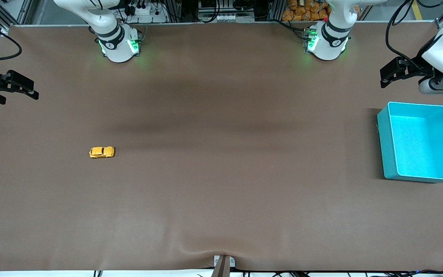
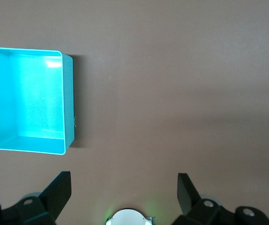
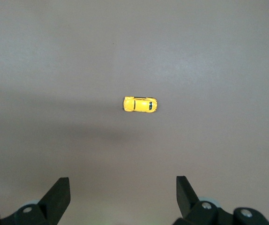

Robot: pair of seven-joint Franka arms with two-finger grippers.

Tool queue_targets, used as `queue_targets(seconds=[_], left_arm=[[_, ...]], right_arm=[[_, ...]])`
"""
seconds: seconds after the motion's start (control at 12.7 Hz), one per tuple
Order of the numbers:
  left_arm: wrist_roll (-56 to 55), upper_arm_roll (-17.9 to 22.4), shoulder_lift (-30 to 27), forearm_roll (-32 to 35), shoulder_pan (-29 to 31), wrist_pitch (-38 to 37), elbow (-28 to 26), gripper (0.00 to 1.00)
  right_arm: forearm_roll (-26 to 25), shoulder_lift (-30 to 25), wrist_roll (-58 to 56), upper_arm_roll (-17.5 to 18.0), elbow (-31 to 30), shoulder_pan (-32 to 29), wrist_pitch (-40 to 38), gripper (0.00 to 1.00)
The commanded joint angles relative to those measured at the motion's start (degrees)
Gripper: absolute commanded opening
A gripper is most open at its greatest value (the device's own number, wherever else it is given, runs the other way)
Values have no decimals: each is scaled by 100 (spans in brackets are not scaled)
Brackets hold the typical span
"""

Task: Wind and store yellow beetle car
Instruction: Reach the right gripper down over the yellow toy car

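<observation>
Car [image 1: 102, 152] sits alone on the brown bench [image 1: 221, 192], toward the right arm's end, on its wheels with its length running along the bench from one arm's end to the other. It is yellow-orange with dark windows, and nothing touches it. In the right wrist view the car [image 3: 140, 104] lies on bare bench well clear of the fingertips [image 3: 59, 194].

Right hand [image 1: 12, 87] hangs at the right arm's end of the bench, up in the air over the bench edge, with its two dark fingers spread apart and nothing between them. From its own camera the right hand [image 3: 123, 197] shows the same wide gap.

Left hand [image 1: 396, 71] hangs over the left arm's end of the bench, beside the bin [image 1: 383, 134] and above the strip of bench that lies farther from the front camera than the bin. Its fingers are spread too, gripping nothing; the left wrist view shows the left hand [image 2: 124, 192] with both fingertips [image 2: 187, 192] wide apart.

Bin is teal, open-topped, rectangular, and stands flat on the bench, well apart from the car. In the left wrist view the bin [image 2: 68, 108] holds nothing.
</observation>
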Motion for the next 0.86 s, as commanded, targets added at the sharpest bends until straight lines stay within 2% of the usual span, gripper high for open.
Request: queue_targets(seconds=[0.0, 0.55, 0.79], left_arm=[[89, 1, -58, -128, -3, -108, 41, 100], [89, 1, -49, -128, -3, -108, 41, 100], [2, 10, -41, -93, -3, -108, 32, 100]], right_arm=[[45, -131, 12, 36, -100, -44, 23, 100], [45, -113, -5, 45, -118, -44, 41, 100], [1, -69, -520, 53, -441, -35, 320, 100]])
